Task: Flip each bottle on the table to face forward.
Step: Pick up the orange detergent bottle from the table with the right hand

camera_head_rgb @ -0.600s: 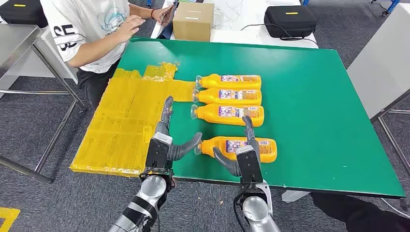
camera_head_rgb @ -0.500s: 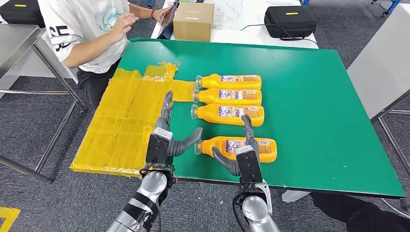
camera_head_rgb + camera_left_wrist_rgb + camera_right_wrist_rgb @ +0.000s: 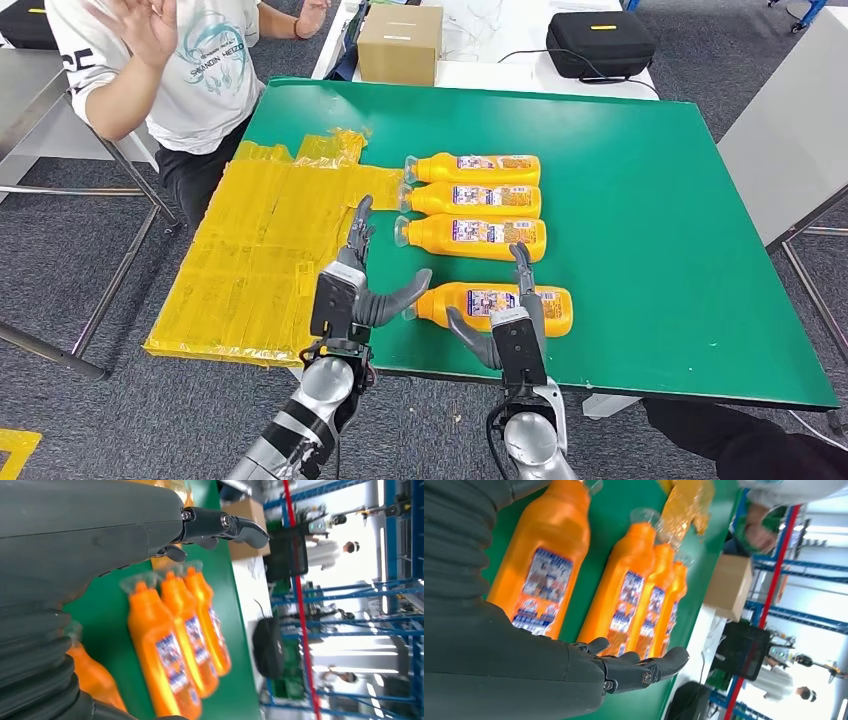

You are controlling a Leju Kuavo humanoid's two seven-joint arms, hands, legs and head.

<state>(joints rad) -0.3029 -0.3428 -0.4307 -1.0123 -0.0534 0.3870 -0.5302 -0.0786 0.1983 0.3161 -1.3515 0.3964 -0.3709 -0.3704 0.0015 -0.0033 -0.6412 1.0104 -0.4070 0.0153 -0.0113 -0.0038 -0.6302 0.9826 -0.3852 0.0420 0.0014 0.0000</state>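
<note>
Head view shows four orange bottles lying flat on the green table (image 3: 650, 180), caps pointing to 9 o'clock, labels up. Three sit tight together as a stack of rows: far bottle (image 3: 473, 168), middle bottle (image 3: 470, 200), third bottle (image 3: 472, 237). The near bottle (image 3: 495, 307) lies a little apart at the 6 o'clock end, close to the table's front edge – my guess is that it's the one being worked on, since both hands bracket it.

Left hand (image 3: 355, 285) hovers just off the near bottle's cap end, fingers spread and stretched out, thumb reaching toward the neck, holding nothing. Right hand (image 3: 510, 320) sits over the near bottle's body, fingers apart and extended, also empty; I can't tell if it's touching the bottle. Right wrist view backs that up – open dark fingers (image 3: 639, 672) with the labelled bottle right beside the palm.

Seems like a setup for a two-handed roll: one hand steadying the neck, the other turning the fat end.

Yellow sheets (image 3: 260, 250) cover the table's 9 o'clock side, a cardboard box (image 3: 400, 42) sits at 12, and a person (image 3: 170, 70) stands at 10 with a raised hand.
</note>
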